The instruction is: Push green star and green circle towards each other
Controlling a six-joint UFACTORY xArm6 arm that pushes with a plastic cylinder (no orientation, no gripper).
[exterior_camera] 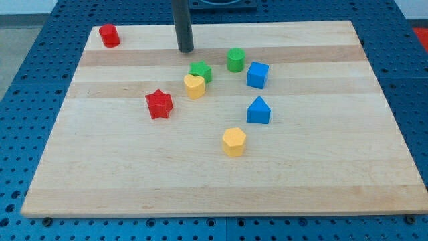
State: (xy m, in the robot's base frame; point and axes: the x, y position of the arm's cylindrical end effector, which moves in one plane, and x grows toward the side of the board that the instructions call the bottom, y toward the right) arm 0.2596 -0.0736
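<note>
The green star [200, 71] lies in the upper middle of the wooden board [134, 181]. The green circle [235, 59] stands a short way to its upper right, with a small gap between them. My tip [186, 49] is down near the board's top edge, just above and to the left of the green star, apart from it. A yellow heart [194, 86] touches the green star's lower left side.
A blue cube [257, 75] sits right of the green circle. A blue triangle [259, 111] and a yellow hexagon [234, 142] lie lower down. A red star [159, 104] is left of centre. A red cylinder [109, 35] stands at the top left corner.
</note>
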